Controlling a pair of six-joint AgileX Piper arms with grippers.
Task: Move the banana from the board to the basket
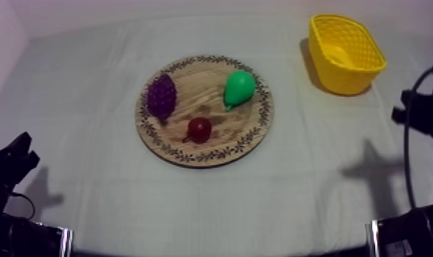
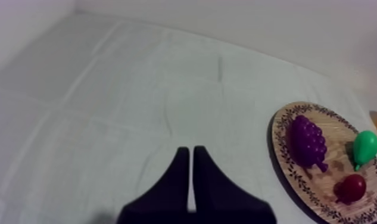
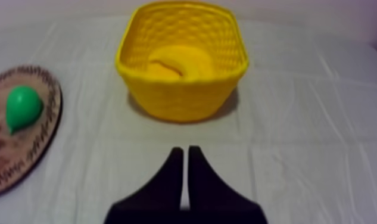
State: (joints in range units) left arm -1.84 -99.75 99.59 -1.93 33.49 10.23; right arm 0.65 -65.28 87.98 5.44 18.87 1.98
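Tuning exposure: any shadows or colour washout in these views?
Top view: soft arm shadows on the cloth at both sides; the yellow basket casts its shadow toward the wooden board. Right wrist view: banana blends into the basket, yellow on yellow. Left wrist view: thin dark shadow along the board's rim.

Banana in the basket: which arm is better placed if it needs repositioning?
Right, most likely. The right gripper, shut, faces the basket with the banana inside. The left gripper, also shut, has the board between it and the basket.
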